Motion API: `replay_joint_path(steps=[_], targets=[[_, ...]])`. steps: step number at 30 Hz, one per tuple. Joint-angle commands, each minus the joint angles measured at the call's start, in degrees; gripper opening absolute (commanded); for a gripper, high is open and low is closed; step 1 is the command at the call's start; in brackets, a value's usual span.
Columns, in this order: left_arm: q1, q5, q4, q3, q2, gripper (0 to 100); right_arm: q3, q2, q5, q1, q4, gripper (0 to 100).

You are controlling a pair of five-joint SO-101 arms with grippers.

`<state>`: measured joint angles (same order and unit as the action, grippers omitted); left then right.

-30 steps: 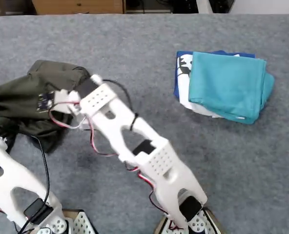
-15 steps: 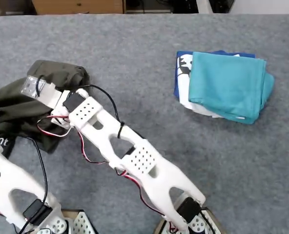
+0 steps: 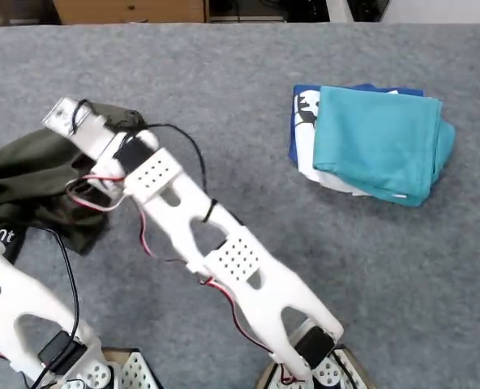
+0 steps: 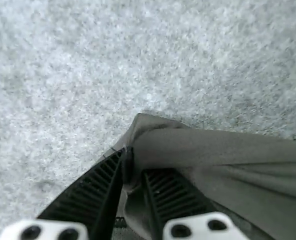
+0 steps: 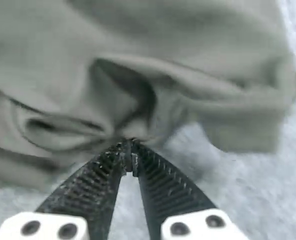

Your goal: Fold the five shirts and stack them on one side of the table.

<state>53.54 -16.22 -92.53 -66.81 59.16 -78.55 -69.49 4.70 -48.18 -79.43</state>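
Note:
A crumpled olive shirt (image 3: 29, 178) lies at the table's left side. My right arm (image 3: 207, 235) stretches from the front edge diagonally across to it, its wrist above the shirt's far part. In the right wrist view my right gripper (image 5: 130, 150) is shut, its tips pinching a fold of the olive shirt (image 5: 138, 50). In the left wrist view my left gripper (image 4: 130, 162) is shut on a corner of the olive shirt (image 4: 228, 160) just above the carpet. At the right, a folded teal shirt (image 3: 378, 142) lies on top of a folded blue and white one (image 3: 305, 121).
The table is covered in grey carpet (image 3: 224, 81). My left arm (image 3: 13, 300) rises at the front left beside the shirt. Wooden furniture (image 3: 126, 10) stands beyond the far edge. Both arm bases sit at the front edge.
My right arm has swung left and farther back over the olive shirt. The left arm shifted slightly at the left edge.

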Motion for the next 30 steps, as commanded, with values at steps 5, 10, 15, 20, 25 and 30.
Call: replay_joint_path(steps=[5, 10, 15, 20, 25, 30], targets=[[0.53, -0.26, -0.44, -3.25, -0.57, 2, -12.97, 0.84, 1.85, 4.09, -11.78, 0.1], [0.53, -0.26, -0.44, -3.25, -0.57, 2, -16.84, 0.92, 7.03, 1.36, -14.95, 0.1], [0.53, -0.26, -0.53, -3.25, -0.57, 2, -11.91, -0.75, 6.68, -2.95, -9.05, 3.8], [0.53, -0.26, -3.16, -3.25, -0.75, 2, -8.84, -3.56, -9.14, -4.88, -2.55, 19.2], [0.7, -0.26, -3.34, -3.16, -0.57, 2, -8.48, -7.34, -20.92, -4.7, 1.85, 22.4], [0.88, -0.26, -3.25, -3.16, -0.84, 2, -9.27, -7.43, -21.1, -3.74, -2.55, 3.2]])
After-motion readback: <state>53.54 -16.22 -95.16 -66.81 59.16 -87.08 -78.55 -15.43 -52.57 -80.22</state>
